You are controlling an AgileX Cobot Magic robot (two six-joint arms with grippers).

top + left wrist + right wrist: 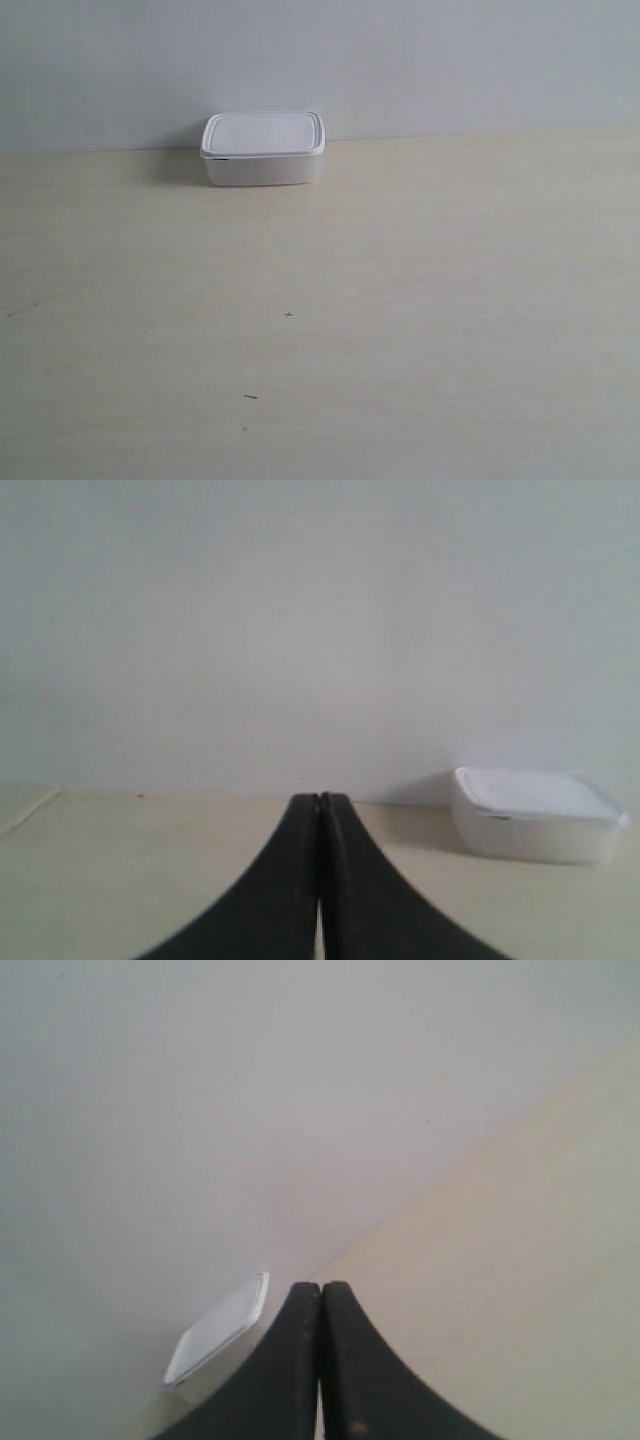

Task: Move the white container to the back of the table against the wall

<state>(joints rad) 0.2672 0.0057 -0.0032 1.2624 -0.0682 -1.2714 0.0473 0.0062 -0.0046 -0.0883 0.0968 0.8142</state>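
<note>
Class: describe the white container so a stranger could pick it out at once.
Start at the plain pale wall behind the cream table. Near where they meet sits the white container, a shallow lidded box. It is the only object seen on the table.

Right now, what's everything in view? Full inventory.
Container: 1, white, lid on, at the table's back edge by the wall; contact can't be confirmed.
Table: 1, pale cream wood grain, fills the lower exterior view.
Wall: 1, plain pale grey, behind the table.
Specks: a few, dark, on the table's near half.
Left gripper: 1, black, jaws shut, empty, apart from the container.
Right gripper: 1, black, jaws shut, empty, apart from the container.
Neither arm shows in the exterior view.
</note>
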